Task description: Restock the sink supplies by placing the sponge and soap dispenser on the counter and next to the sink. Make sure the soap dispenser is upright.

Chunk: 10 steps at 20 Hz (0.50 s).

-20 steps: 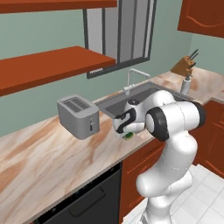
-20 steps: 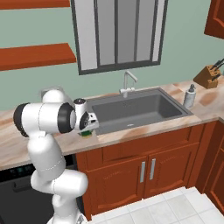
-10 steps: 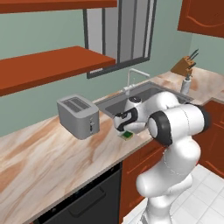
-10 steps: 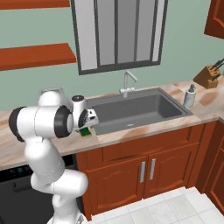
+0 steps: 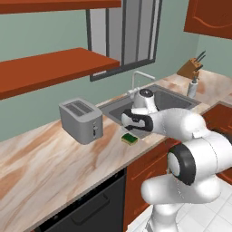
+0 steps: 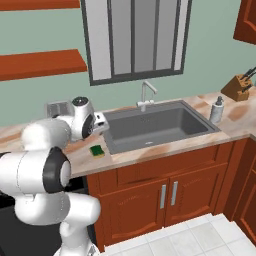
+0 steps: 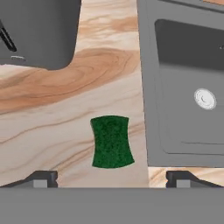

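On the counter (image 5: 54,167), just beside the left rim of the sink (image 6: 155,125), the sponge (image 7: 111,141) lies flat, green side up, touching nothing but the marble. The gripper (image 7: 111,178) hangs above it with its fingertips (image 7: 41,178) spread wide to either side and nothing between them, so the sponge appears to be already set down. From the left base view the sponge (image 5: 129,138) sits between the toaster (image 5: 81,120) and the basin, close to the counter's front edge; the right base view shows the sponge (image 6: 97,150) in the same spot.

The soap dispenser (image 6: 216,109) stands upright on the counter at the far right side of the sink, near the knife block (image 6: 239,86) (its pump top looks vertical, though it is small).

Risks from here are modest. If the hand comes back down at a slant, a finger could drag the sponge toward the basin or the counter edge. Should the arm reach across for the dispenser, a careless approach could knock the narrow bottle over, spoiling the upright requirement.
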Tool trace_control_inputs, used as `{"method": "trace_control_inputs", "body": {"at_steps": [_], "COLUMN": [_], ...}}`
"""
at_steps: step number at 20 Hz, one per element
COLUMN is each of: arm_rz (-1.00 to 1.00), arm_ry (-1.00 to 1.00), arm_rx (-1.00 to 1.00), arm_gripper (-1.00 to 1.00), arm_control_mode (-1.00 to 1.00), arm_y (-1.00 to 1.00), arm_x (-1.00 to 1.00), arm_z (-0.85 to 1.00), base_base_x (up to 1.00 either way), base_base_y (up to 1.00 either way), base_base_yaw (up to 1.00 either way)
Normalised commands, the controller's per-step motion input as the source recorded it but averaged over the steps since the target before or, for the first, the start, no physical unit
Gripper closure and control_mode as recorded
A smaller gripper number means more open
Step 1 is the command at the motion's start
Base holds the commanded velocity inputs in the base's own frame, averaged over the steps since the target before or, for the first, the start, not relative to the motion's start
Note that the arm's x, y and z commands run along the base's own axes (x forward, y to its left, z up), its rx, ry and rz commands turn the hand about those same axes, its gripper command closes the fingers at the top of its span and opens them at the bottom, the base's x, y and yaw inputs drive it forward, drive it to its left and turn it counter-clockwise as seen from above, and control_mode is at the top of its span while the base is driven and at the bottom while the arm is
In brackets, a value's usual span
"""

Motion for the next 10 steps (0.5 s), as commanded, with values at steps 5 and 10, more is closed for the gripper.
{"method": "trace_control_inputs", "body": {"at_steps": [5,10], "arm_rz": [0.0,0.0], "arm_ry": [-0.19,-0.19], "arm_rx": [0.02,0.03], "arm_gripper": [-1.0,-1.0], "arm_control_mode": [-1.0,-1.0], "arm_y": [-0.01,-0.02], "arm_x": [-0.97,-1.0], "arm_z": [0.74,0.76], "base_base_x": [0.0,0.0], "base_base_y": [0.0,0.0], "base_base_yaw": [0.0,0.0]}}
